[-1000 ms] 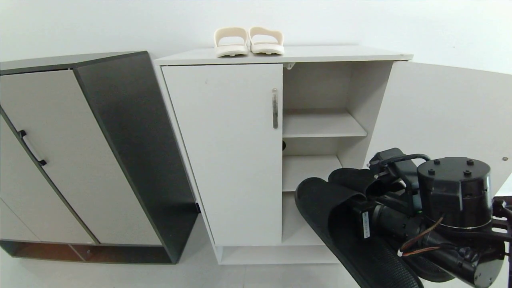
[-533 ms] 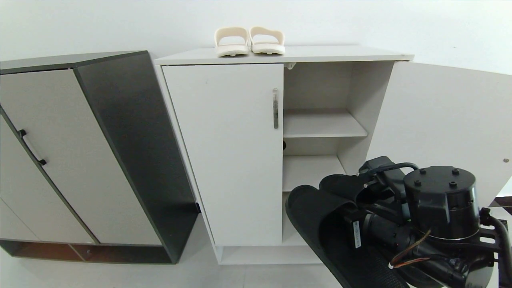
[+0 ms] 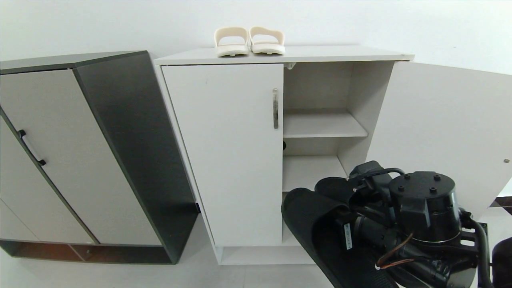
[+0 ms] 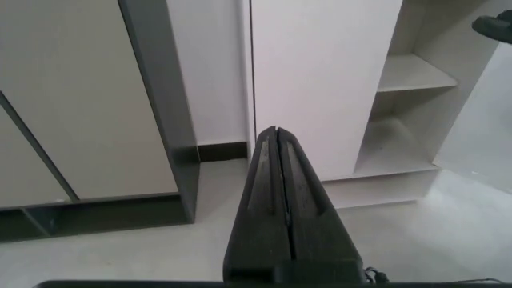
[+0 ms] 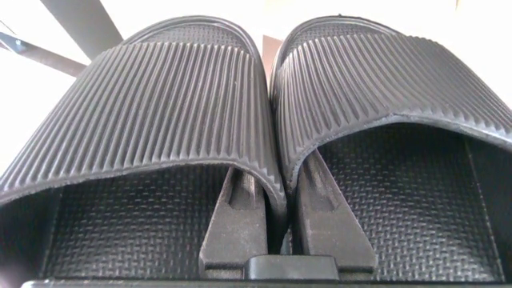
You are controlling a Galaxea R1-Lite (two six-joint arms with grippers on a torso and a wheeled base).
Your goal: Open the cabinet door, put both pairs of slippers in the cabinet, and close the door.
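A pair of cream slippers [image 3: 249,41] sits on top of the white cabinet [image 3: 224,160]. Its left door is closed and its right door [image 3: 440,132] is swung open, showing bare shelves [image 3: 320,124]. My right gripper [image 5: 276,220] is shut on a pair of black slippers [image 3: 312,212] [image 5: 184,104]. Its fingers [image 5: 236,216] reach under the straps and pinch the two inner sides together. The black pair hangs in front of the cabinet's lower open compartment, toes toward it. My left gripper [image 4: 277,140] is shut with nothing in it, low above the floor and facing the cabinets.
A dark grey cabinet [image 3: 132,152] with a light closed door stands to the left of the white cabinet, with a gap between them. A metal handle [image 3: 275,108] runs down the closed white door. Bare floor [image 3: 120,276] lies in front of both cabinets.
My right arm has carried the black slippers to the left and closer to the open lower compartment. The cream slippers and both doors have stayed put.
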